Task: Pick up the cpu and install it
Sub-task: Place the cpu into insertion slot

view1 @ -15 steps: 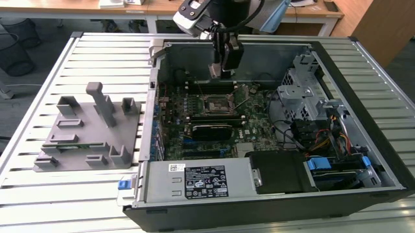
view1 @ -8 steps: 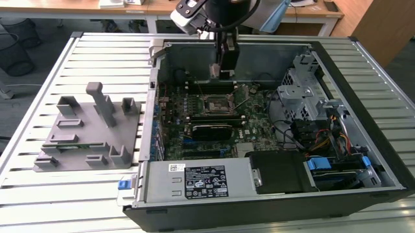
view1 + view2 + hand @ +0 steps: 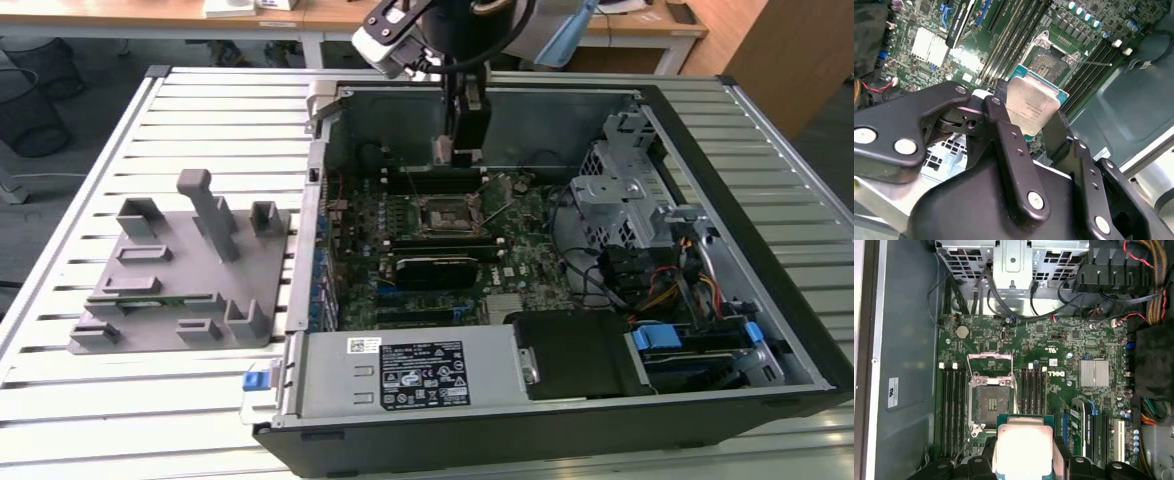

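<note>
Second wrist view: gripper (image 3: pixel 1030 114) clamps cpu (image 3: pixel 1032 102) by opposite edges, clear of the open socket (image 3: pixel 1047 62).

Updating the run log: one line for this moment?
gripper: shut on cpu | location: over motherboard, near open socket | cpu: not seated in socket

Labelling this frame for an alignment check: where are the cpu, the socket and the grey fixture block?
cpu (image 3: pixel 1031 107): second wrist view, middle of its silver top.
socket (image 3: pixel 991 402): first wrist view, centre of its dark contact field.
grey fixture block (image 3: pixel 187 280): exterior view, on its flat base.
</note>
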Available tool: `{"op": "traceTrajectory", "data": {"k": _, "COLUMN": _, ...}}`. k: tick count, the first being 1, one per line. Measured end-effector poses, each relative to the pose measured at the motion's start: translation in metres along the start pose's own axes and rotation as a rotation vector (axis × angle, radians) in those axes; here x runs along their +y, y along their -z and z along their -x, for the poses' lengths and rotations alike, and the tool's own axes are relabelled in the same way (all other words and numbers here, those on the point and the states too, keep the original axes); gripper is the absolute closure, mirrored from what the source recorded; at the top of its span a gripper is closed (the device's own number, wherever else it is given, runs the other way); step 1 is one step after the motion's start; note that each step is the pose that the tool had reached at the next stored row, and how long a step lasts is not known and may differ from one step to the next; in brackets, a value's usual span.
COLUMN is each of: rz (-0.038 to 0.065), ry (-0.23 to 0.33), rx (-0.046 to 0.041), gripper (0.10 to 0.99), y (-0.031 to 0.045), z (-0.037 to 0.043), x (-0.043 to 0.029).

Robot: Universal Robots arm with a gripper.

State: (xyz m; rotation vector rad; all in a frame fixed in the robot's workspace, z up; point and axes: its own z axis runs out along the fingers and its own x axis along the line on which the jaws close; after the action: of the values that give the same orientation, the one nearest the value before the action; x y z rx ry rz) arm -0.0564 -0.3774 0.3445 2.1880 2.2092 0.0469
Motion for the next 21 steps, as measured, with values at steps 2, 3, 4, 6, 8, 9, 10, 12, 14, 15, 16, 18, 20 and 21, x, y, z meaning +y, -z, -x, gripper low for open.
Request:
{"op": "traceTrajectory", "data": {"k": 2, "rz": 0.000, "ry": 0.006, "rx": 0.0003, "gripper": 0.557, "y": -0.0036, "z": -0.0002, "x": 0.0000}}
{"op": "traceTrajectory", "data": {"k": 3, "rz": 0.000, "ry": 0.006, "rx": 0.0001, "gripper": 0.557, "y": -0.0053, "z": -0.0002, "x": 0.0001}}
{"op": "traceTrajectory", "data": {"k": 4, "rz": 0.000, "ry": 0.006, "rx": 0.0004, "gripper": 0.557, "y": -0.0069, "z": -0.0002, "x": 0.0003}}
{"op": "traceTrajectory", "data": {"k": 6, "rz": 0.000, "ry": 0.004, "rx": 0.0011, "gripper": 0.557, "y": -0.0093, "z": -0.0003, "x": 0.0019}}
{"op": "traceTrajectory", "data": {"k": 8, "rz": 0.000, "ry": -0.006, "rx": -0.0033, "gripper": 0.557, "y": -0.0111, "z": -0.0010, "x": 0.0030}}
{"op": "traceTrajectory", "data": {"k": 9, "rz": 0.000, "ry": -0.009, "rx": -0.0079, "gripper": 0.557, "y": -0.0117, "z": -0.0011, "x": 0.0031}}
{"op": "traceTrajectory", "data": {"k": 10, "rz": 0.001, "ry": -0.010, "rx": -0.0118, "gripper": 0.557, "y": -0.0124, "z": -0.0012, "x": 0.0031}}
{"op": "traceTrajectory", "data": {"k": 12, "rz": 0.001, "ry": -0.010, "rx": -0.0151, "gripper": 0.557, "y": -0.0153, "z": -0.0033, "x": 0.0033}}
{"op": "traceTrajectory", "data": {"k": 14, "rz": 0.002, "ry": 0.005, "rx": -0.0142, "gripper": 0.557, "y": -0.0190, "z": -0.0046, "x": 0.0034}}
{"op": "traceTrajectory", "data": {"k": 15, "rz": 0.002, "ry": 0.023, "rx": -0.0134, "gripper": 0.557, "y": -0.0208, "z": -0.0046, "x": 0.0033}}
{"op": "traceTrajectory", "data": {"k": 16, "rz": 0.002, "ry": 0.041, "rx": -0.0127, "gripper": 0.557, "y": -0.0222, "z": -0.0046, "x": 0.0032}}
{"op": "traceTrajectory", "data": {"k": 18, "rz": 0.002, "ry": 0.077, "rx": -0.0111, "gripper": 0.557, "y": -0.0254, "z": -0.0046, "x": 0.0030}}
{"op": "traceTrajectory", "data": {"k": 20, "rz": 0.003, "ry": 0.103, "rx": -0.0100, "gripper": 0.557, "y": -0.0283, "z": -0.0047, "x": 0.0029}}
{"op": "traceTrajectory", "data": {"k": 21, "rz": 0.003, "ry": 0.109, "rx": -0.0096, "gripper": 0.557, "y": -0.0290, "z": -0.0049, "x": 0.0033}}
